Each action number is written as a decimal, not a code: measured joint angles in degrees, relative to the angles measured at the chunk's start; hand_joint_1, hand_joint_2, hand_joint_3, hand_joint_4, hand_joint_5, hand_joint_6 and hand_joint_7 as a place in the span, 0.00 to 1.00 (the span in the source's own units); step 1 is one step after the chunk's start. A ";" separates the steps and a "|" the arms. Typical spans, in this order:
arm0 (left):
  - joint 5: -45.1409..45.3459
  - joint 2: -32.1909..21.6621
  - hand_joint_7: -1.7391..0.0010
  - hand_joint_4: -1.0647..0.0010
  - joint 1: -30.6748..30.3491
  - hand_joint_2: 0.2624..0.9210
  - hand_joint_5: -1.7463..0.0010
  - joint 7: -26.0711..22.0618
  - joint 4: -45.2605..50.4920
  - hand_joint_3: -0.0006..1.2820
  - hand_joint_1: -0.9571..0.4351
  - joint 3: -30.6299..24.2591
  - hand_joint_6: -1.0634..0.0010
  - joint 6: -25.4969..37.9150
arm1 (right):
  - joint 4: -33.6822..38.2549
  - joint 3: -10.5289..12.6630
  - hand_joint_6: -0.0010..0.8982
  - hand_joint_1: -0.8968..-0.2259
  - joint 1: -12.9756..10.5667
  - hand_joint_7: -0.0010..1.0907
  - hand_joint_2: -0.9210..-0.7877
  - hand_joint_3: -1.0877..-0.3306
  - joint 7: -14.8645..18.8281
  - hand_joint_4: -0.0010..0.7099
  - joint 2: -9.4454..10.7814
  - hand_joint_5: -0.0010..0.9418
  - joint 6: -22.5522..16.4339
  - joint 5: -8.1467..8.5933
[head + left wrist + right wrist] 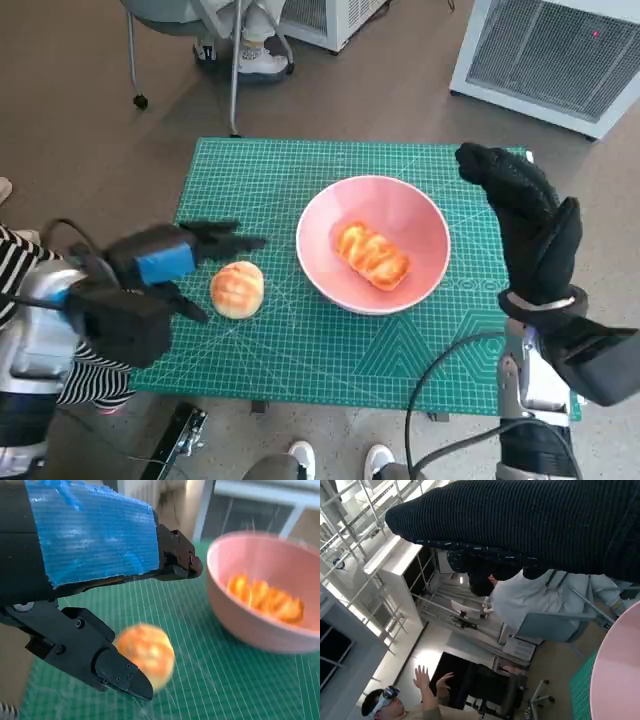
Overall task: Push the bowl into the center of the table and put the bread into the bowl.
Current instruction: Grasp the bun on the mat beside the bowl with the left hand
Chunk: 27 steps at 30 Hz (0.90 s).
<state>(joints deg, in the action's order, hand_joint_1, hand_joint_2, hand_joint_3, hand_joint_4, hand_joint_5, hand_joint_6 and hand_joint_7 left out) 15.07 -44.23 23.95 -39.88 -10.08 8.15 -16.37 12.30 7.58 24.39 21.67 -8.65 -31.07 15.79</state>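
Note:
A pink bowl [373, 243] sits near the middle of the green cutting mat [300, 340], with a long glazed bread [372, 255] lying inside it. A round bun [237, 289] lies on the mat to the bowl's left. My left hand [165, 262] hovers right beside the bun, fingers spread on either side of it, holding nothing. In the left wrist view the bun [146, 654] lies between the black fingers [112, 667] and the bowl [260, 590] stands beyond. My right hand [525, 215] is raised at the bowl's right, fingers extended, empty. The right wrist view catches the bowl's rim [620, 680].
A chair's legs [235, 70] and a person's shoe [262, 60] stand beyond the table's far edge. A white appliance [560, 55] is at the far right. Feet [340, 462] show at the near edge. People [530, 597] appear in the right wrist view.

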 measured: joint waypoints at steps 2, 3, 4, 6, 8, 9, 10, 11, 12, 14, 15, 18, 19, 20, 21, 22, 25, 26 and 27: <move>0.47 0.68 0.99 0.84 0.22 0.68 1.00 0.05 -1.77 0.00 0.58 0.88 0.70 -0.09 | 0.00 0.07 0.14 0.32 0.02 0.38 0.00 0.45 0.10 0.31 -0.07 0.01 0.00 0.02; 0.65 1.04 0.99 0.84 0.37 0.68 1.00 0.14 -2.65 0.00 0.59 1.26 0.70 -0.19 | 0.00 0.11 0.14 0.32 0.03 0.37 0.00 0.45 0.14 0.31 -0.12 0.01 0.00 0.03; 0.88 1.40 0.99 0.84 0.53 0.68 1.00 0.21 -3.40 0.00 0.59 1.62 0.70 -0.30 | 0.00 0.16 0.14 0.32 0.03 0.37 0.00 0.45 0.16 0.31 -0.17 0.01 0.01 0.04; 1.46 2.20 0.99 0.82 1.06 0.68 0.99 0.57 -5.42 0.00 0.59 2.59 0.69 -0.83 | -0.04 0.25 0.14 0.32 0.04 0.37 0.00 0.45 0.17 0.31 -0.22 0.01 0.03 0.10; 2.28 2.82 0.99 0.81 1.72 0.68 0.99 1.02 -7.21 0.00 0.60 3.38 0.68 -1.62 | -0.10 0.28 0.14 0.32 0.03 0.37 0.00 0.45 0.17 0.31 -0.22 0.01 0.09 0.14; 2.74 3.15 0.99 0.81 2.05 0.68 0.99 1.36 -8.04 0.00 0.60 3.71 0.68 -1.92 | -0.16 0.28 0.14 0.32 0.03 0.37 0.00 0.45 0.17 0.31 -0.22 0.01 0.13 0.15; 3.01 3.47 0.99 0.80 2.37 0.68 0.99 1.73 -8.92 0.00 0.60 4.00 0.67 -2.24 | -0.21 0.28 0.14 0.32 0.03 0.37 0.00 0.45 0.17 0.30 -0.21 0.01 0.18 0.15; 3.35 3.81 0.99 0.79 2.76 0.68 0.99 2.19 -9.78 0.00 0.61 4.33 0.67 -2.49 | -0.27 0.28 0.14 0.32 0.02 0.37 0.00 0.45 0.17 0.30 -0.21 0.01 0.22 0.15; 3.80 4.19 0.99 0.78 3.13 0.68 0.99 2.63 -10.68 0.00 0.61 4.63 0.66 -2.72 | -0.34 0.28 0.14 0.32 0.02 0.37 0.00 0.45 0.17 0.30 -0.22 0.00 0.24 0.15; 5.00 4.77 0.98 0.76 3.90 0.68 0.98 3.62 -12.35 0.00 0.63 5.28 0.64 -3.25 | -0.46 0.30 0.14 0.32 0.01 0.37 0.00 0.45 0.17 0.29 -0.22 0.00 0.27 0.15; 5.46 5.05 0.98 0.74 4.26 0.69 0.98 4.14 -13.17 0.00 0.64 5.57 0.64 -3.46 | -0.53 0.30 0.13 0.32 0.00 0.37 0.00 0.45 0.16 0.29 -0.21 0.00 0.28 0.15; 7.51 5.89 0.98 0.68 5.20 0.70 0.97 6.01 -15.42 0.01 0.67 6.66 0.60 -3.94 | -0.83 0.38 0.13 0.32 -0.08 0.37 0.00 0.45 0.16 0.29 -0.22 0.00 0.33 0.14; 8.11 6.15 0.97 0.64 5.46 0.72 0.97 6.61 -16.12 0.01 0.69 7.08 0.57 -4.02 | -0.94 0.37 0.13 0.32 -0.09 0.37 0.00 0.45 0.16 0.29 -0.21 0.00 0.35 0.14; 8.98 6.33 0.97 0.63 5.65 0.72 0.97 7.19 -16.70 0.01 0.69 7.47 0.56 -4.15 | -1.04 0.38 0.13 0.32 -0.11 0.37 0.00 0.45 0.15 0.29 -0.21 0.00 0.38 0.13; 9.85 6.52 0.96 0.59 5.88 0.74 0.97 7.92 -17.42 0.01 0.70 8.01 0.53 -4.32 | -1.11 0.39 0.13 0.32 -0.11 0.37 0.00 0.45 0.15 0.29 -0.21 0.00 0.40 0.13; 10.49 6.63 0.96 0.56 6.09 0.75 0.97 8.49 -18.02 0.02 0.71 8.42 0.51 -4.47 | -1.15 0.40 0.13 0.32 -0.12 0.37 0.00 0.45 0.14 0.29 -0.21 0.00 0.40 0.13; 12.49 6.76 0.93 0.45 6.53 0.79 0.95 10.25 -19.11 0.02 0.74 9.38 0.40 -4.64 | -1.28 0.46 0.13 0.32 -0.20 0.37 0.00 0.45 0.11 0.29 -0.21 0.00 0.42 0.11; 12.94 6.76 0.92 0.43 6.69 0.80 0.94 10.77 -19.20 0.03 0.74 9.48 0.38 -4.66 | -1.32 0.48 0.13 0.32 -0.23 0.37 0.00 0.45 0.09 0.29 -0.21 0.00 0.43 0.10; 13.43 6.76 0.89 0.38 6.91 0.82 0.93 11.15 -19.34 0.02 0.75 9.60 0.35 -4.67 | -1.34 0.48 0.13 0.32 -0.24 0.37 0.00 0.45 0.08 0.29 -0.21 0.00 0.44 0.10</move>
<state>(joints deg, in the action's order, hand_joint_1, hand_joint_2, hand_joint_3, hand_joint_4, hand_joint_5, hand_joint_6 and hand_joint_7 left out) 28.50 -37.47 30.85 -28.72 -29.41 17.75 -21.03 10.96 8.06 24.14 21.75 -8.86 -30.64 15.89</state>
